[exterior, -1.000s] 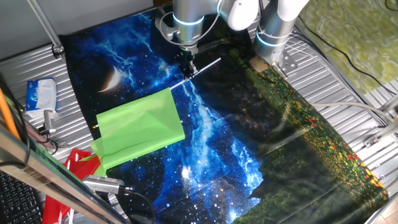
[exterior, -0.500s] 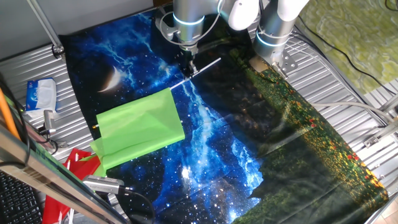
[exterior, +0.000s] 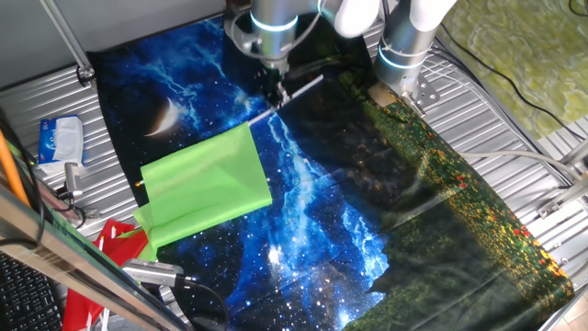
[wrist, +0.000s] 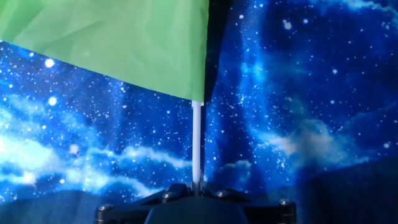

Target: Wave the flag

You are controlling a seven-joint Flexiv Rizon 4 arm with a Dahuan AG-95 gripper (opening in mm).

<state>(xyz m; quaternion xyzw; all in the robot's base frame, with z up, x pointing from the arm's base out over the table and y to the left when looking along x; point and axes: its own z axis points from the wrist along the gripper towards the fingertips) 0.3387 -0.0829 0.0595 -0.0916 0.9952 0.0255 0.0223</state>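
The flag is a lime-green cloth (exterior: 207, 187) on a thin white stick (exterior: 296, 92), lying on the starry mat (exterior: 303, 211). My gripper (exterior: 276, 95) is shut on the stick near its bare end, at the far middle of the mat. In the hand view the stick (wrist: 196, 140) runs straight up from my gripper (wrist: 195, 188) to the green cloth (wrist: 112, 37) at the top left. The cloth's lower left part rests on the mat.
A red and green cloth (exterior: 119, 244) lies at the mat's near left corner. A blue and white pack (exterior: 61, 140) sits on the metal table at the left. A second arm's base (exterior: 404, 46) stands at the back right.
My gripper has moved a little up and away with the stick, and the flag cloth has been drawn slightly with it.
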